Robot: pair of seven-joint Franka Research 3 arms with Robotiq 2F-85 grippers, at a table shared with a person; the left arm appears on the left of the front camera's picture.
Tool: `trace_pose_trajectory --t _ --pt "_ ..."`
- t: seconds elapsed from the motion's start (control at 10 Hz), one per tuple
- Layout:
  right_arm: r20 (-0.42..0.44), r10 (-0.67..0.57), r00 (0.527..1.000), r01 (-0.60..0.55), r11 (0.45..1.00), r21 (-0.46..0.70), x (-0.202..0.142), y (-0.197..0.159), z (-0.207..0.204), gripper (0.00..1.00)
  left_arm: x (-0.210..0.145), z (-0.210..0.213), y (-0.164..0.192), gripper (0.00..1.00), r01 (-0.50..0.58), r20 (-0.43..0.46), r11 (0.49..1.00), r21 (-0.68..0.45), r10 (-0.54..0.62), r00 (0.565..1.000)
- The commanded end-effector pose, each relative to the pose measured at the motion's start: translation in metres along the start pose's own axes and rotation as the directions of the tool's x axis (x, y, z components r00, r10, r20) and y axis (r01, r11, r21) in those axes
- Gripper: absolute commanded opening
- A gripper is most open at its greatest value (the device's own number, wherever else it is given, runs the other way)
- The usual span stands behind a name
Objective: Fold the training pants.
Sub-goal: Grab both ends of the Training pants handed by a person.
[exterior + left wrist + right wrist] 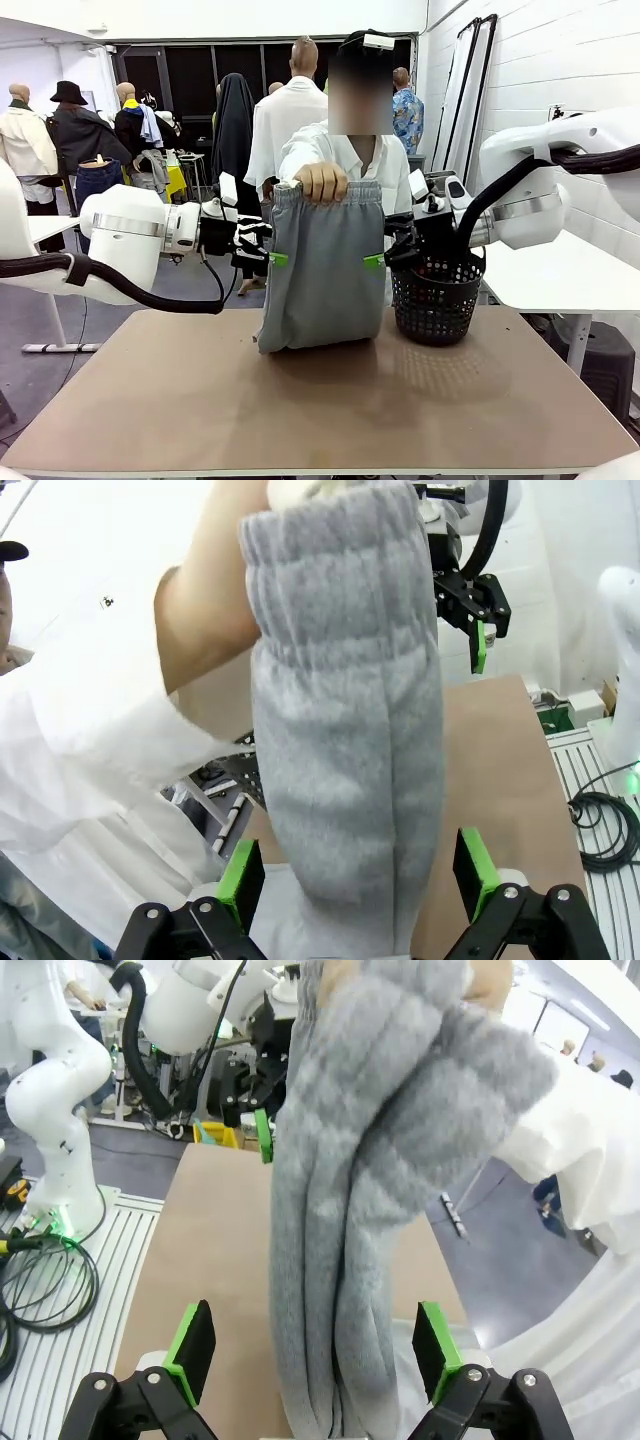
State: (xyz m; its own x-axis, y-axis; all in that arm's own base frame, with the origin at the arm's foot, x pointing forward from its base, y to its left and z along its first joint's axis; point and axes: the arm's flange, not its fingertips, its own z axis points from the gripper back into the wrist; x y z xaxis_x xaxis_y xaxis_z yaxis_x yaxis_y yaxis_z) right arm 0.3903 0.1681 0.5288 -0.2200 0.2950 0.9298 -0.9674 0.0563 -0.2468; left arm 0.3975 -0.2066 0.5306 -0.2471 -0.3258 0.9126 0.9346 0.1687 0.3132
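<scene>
Table (200, 420) first: one pair of training pants (325, 270) hangs over it, its lower end resting on the top. It looks doubled already; I judge that laying it flat and the last folds remain. One black basket (437, 300) stands beside it. My left gripper (355, 875) and right gripper (315, 1350) are spread wide, straddling its side edges and pinching nothing. One person's hand (320, 182) holds the waistband.

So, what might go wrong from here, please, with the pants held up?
The left gripper and right gripper stand open around the training pants; if the person's hand lets go early, the pants may slump. The fabric hangs bunched, so a pinch may miss layers. The black basket beside the right gripper could get knocked.
</scene>
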Motion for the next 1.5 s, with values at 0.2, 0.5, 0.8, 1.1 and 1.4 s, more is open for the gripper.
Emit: trace_pose_trajectory --t 0.2,0.5,0.8,1.1,1.4 --pt "0.107 0.010 0.994 -0.010 1.000 -0.008 0.008 -0.007 -0.006 1.00 0.008 -0.005 0.002 1.00 -0.081 0.059 0.997 0.020 0.080 0.995" --pt "0.144 -0.021 0.989 0.021 1.000 0.003 0.007 -0.009 -0.009 1.00 0.015 -0.008 0.003 1.00 -0.109 0.096 0.994 0.007 0.108 0.989" --pt "0.166 -0.085 0.982 0.083 0.996 0.019 0.007 -0.017 -0.012 1.00 0.022 -0.011 0.007 1.00 -0.167 0.153 0.985 -0.037 0.171 0.973" --pt "0.209 -0.130 0.969 0.126 0.992 0.031 0.015 -0.026 -0.012 1.00 0.023 -0.013 0.010 1.00 -0.200 0.175 0.979 -0.050 0.205 0.963" --pt "0.204 -0.161 0.966 0.158 0.987 0.031 0.020 -0.034 -0.017 1.00 0.023 -0.016 0.013 1.00 -0.198 0.190 0.978 -0.060 0.206 0.960"
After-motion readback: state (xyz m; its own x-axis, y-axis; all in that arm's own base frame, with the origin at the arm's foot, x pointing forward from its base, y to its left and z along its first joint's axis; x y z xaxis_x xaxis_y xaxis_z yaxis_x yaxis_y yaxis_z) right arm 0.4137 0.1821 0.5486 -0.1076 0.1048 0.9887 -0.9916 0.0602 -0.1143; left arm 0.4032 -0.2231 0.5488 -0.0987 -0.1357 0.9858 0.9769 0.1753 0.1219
